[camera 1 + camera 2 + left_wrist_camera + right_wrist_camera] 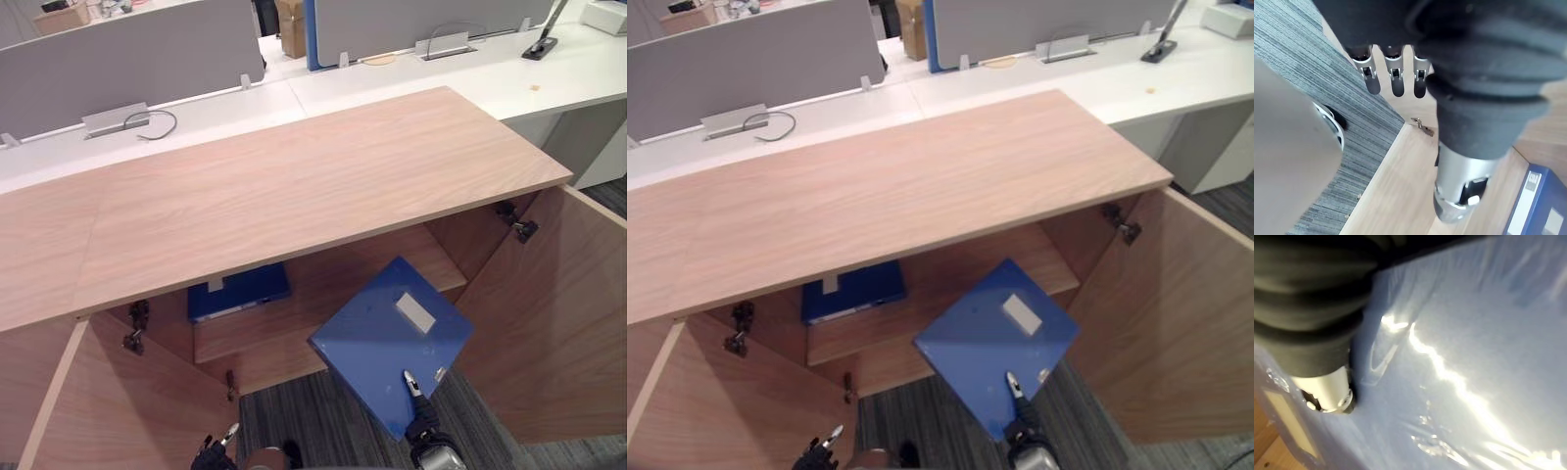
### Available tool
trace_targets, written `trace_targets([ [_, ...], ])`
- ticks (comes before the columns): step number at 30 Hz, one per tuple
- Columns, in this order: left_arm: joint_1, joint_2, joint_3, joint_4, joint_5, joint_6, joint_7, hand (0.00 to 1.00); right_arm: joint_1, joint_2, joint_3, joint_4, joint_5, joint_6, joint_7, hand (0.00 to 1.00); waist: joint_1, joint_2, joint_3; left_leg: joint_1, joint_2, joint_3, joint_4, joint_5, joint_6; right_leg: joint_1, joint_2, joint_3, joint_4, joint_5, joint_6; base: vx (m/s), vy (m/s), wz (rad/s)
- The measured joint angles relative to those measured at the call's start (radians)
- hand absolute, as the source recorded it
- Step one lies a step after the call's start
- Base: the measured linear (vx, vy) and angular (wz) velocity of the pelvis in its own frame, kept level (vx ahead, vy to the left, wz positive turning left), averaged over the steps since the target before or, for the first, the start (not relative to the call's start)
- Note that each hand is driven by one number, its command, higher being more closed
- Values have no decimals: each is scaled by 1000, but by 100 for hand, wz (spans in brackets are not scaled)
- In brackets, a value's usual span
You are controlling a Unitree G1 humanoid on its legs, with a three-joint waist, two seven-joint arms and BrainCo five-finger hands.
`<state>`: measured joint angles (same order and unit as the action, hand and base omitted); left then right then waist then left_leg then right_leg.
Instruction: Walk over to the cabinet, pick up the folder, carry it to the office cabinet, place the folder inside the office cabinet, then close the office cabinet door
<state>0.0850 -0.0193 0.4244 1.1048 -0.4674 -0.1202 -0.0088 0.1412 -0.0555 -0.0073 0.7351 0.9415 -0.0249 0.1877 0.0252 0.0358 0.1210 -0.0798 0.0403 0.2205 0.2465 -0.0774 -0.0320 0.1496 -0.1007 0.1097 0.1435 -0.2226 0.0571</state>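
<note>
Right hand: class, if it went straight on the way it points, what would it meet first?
Probably the shelf: the right hand points into the open cabinet, its folder leading. Depth is unclear.

Bottom edge, left of centre: left hand (213, 454) hangs low and empty. Its fingers (1393, 81) are straight and side by side, with the thumb (1457, 196) apart. Lower right: right hand (422, 427) pinches the folder (377, 343) at its near corner — thumb (1327, 391) pressed flat on top, fingers hidden beneath.
</note>
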Motion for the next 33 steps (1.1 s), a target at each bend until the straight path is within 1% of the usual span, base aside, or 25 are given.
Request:
trace_targets([
  [1,3,-1,6,0,0,0,1,0,0,3,2,0,-2,0,1,100,2,-1,-2,7,-3,1,-20,12,-1,-4,-1,0,-1,2,3,-20,-1,-5],
  [3,9,-3,11,0,-2,-1,1,0,4,6,7,1,-8,0,1,100,6,-7,-9,31,-17,3,-117,69,-4,-23,-3,0,-10,10,6,-22,-28,-4],
  [5,16,-3,8,0,-5,-3,1,0,9,4,8,9,-19,0,0,100,7,-8,-12,54,-21,2,-190,111,-7,-27,6,-1,-23,27,7,-11,-18,0],
  [8,22,12,-20,0,-9,-4,1,0,11,0,9,42,-19,-2,0,100,9,-24,-21,90,-20,-3,-283,162,-11,-32,20,-1,-32,37,4,-9,-11,0],
  [11,22,15,-27,-1,-14,-6,2,0,10,-3,10,51,-19,-2,-2,100,14,-30,-21,99,-22,2,-300,165,-4,-48,15,2,-7,37,5,-46,-1,-11],
  [12,22,13,-27,-4,-14,-6,4,0,6,-3,12,48,-19,-2,-2,100,17,-30,-20,98,-18,9,-297,151,-2,-81,21,4,44,34,9,-45,14,-37],
  [13,25,12,-29,-12,-15,-6,5,0,5,-4,33,39,-19,-4,-3,100,20,-30,-19,99,-12,9,-292,145,6,-127,32,5,147,28,20,-40,4,-37],
  [14,27,13,-32,-15,-14,-6,5,0,7,-4,42,30,-20,-4,-3,100,18,-30,-19,100,-8,10,-287,143,8,-156,37,4,209,26,22,-40,4,-21],
  [15,27,22,-51,-15,-14,-6,7,0,11,-3,58,8,-20,-4,-3,100,14,-30,-14,102,1,8,-274,134,15,-213,39,-1,333,24,27,-60,-13,3],
  [16,27,27,-69,-15,-13,-6,11,0,9,-3,73,-10,-20,-6,-3,100,12,-27,-7,103,4,5,-261,124,27,-259,25,-24,426,14,17,-69,-15,15],
  [17,28,27,-72,-15,-13,-6,14,0,9,-1,74,-18,-19,-6,-3,100,13,-26,-7,98,4,-1,-248,117,30,-270,2,-49,446,2,3,-63,5,24],
  [18,27,26,-74,-15,-15,-6,20,0,8,5,80,-33,-20,-6,-2,100,14,-25,0,88,7,-14,-214,97,30,-284,-56,-96,460,-11,-1,-66,18,33],
  [19,26,27,-72,-16,-15,-7,24,0,8,14,80,-37,-20,-5,2,100,17,-21,2,59,19,-33,-154,68,28,-296,-105,-120,452,-11,-1,-72,-45,41],
  [20,25,27,-71,-17,-15,-8,24,0,9,15,80,-41,-20,-5,4,100,17,-19,3,28,32,-51,-94,40,22,-299,-132,-130,432,-11,-1,-59,-109,42],
  [21,25,29,-71,-18,-14,-9,25,0,11,15,80,-45,-20,-4,4,100,17,-19,3,4,43,-64,-46,18,15,-299,-144,-134,409,-10,-2,-50,-255,43],
  [22,28,43,-74,-27,-13,-14,29,0,10,17,79,-52,-20,-4,6,100,19,-34,4,-63,64,-88,77,-39,-9,-298,-158,-133,318,4,0,-26,-193,32],
  [23,30,54,-76,-36,-13,-16,31,0,10,20,79,-56,-20,-4,6,100,19,-49,4,-88,64,-95,121,-59,-20,-299,-163,-134,277,13,2,-15,-282,24],
  [24,29,83,-86,-36,-13,-18,34,0,6,28,80,-57,-20,-4,7,100,19,-84,9,-121,57,-96,182,-87,-38,-308,-174,-131,228,16,10,2,-270,29],
  [25,19,88,-97,-24,-10,-15,43,0,-3,14,77,-48,-19,-4,5,100,5,-74,25,-157,74,-126,260,-120,-59,-316,-159,-139,275,21,104,20,-350,10],
  [26,21,75,-98,-22,-12,-19,51,0,-2,-18,80,-36,-20,-3,2,100,10,-47,28,-170,119,-136,290,-139,-75,-326,-113,-137,283,13,92,52,-283,-4],
  [27,25,70,-98,-15,-13,-19,58,0,1,-34,84,-35,-21,-4,2,100,10,-33,30,-174,143,-142,297,-147,-87,-330,-91,-137,283,9,85,94,-203,-32],
  [29,33,70,-90,-13,-13,-20,66,0,6,-55,86,-38,-21,-4,0,100,-4,-25,32,-180,169,-162,295,-147,-98,-338,-56,-146,286,9,85,114,-166,-14],
  [31,20,68,-88,-13,-13,-25,70,0,8,-67,86,-45,-20,-4,0,100,-11,-23,48,-181,180,-169,292,-146,-113,-337,-44,-159,288,9,84,102,-81,-1],
  [33,-6,64,-89,-14,-24,-28,77,0,7,-77,89,-65,-19,-5,0,100,-11,-23,61,-188,178,-169,283,-142,-122,-340,-48,-163,295,9,84,109,-3,3],
])
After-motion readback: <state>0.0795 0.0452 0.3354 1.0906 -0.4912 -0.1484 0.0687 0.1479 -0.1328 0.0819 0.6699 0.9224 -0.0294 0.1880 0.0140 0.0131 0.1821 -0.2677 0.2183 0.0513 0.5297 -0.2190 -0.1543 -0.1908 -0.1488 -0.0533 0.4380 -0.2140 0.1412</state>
